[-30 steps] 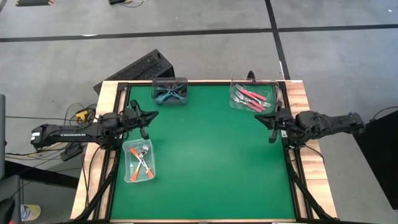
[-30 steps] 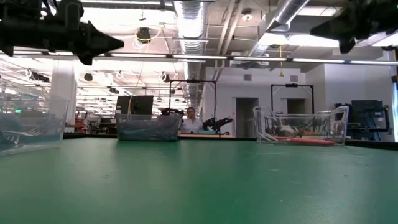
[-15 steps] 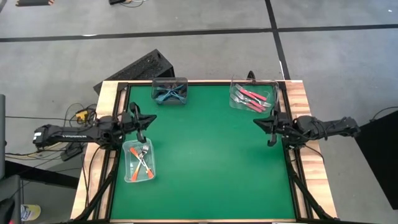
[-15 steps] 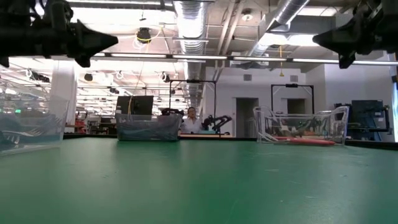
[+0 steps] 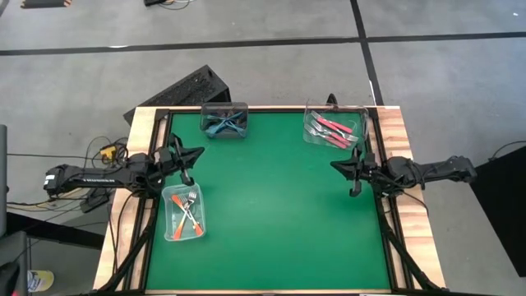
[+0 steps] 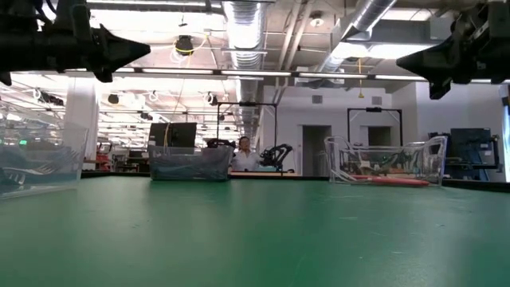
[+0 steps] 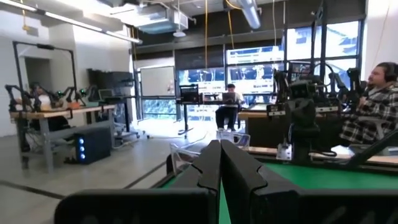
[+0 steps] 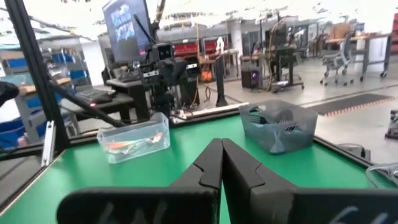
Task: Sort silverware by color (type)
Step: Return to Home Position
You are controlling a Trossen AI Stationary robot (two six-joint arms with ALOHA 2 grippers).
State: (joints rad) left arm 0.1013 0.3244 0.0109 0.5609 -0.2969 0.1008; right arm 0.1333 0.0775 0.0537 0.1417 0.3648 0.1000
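Both shifted slightly, left gripper [image 5: 200, 152], right gripper [image 5: 334, 164]

A table topped with a green mat [image 5: 279, 205] inside a pale wooden frame [image 5: 396, 123] was seen from above. Three containers sat directly on the mat, well apart. A dark tinted plastic bin [image 5: 245, 131] stood at the far edge, left of centre. A clear plastic container [image 5: 362, 111] stood in the far right corner. Another clear plastic tub [image 5: 169, 197] lay by the left edge, nearer.

The blue forks [image 5: 223, 123] overlap, too small to count.
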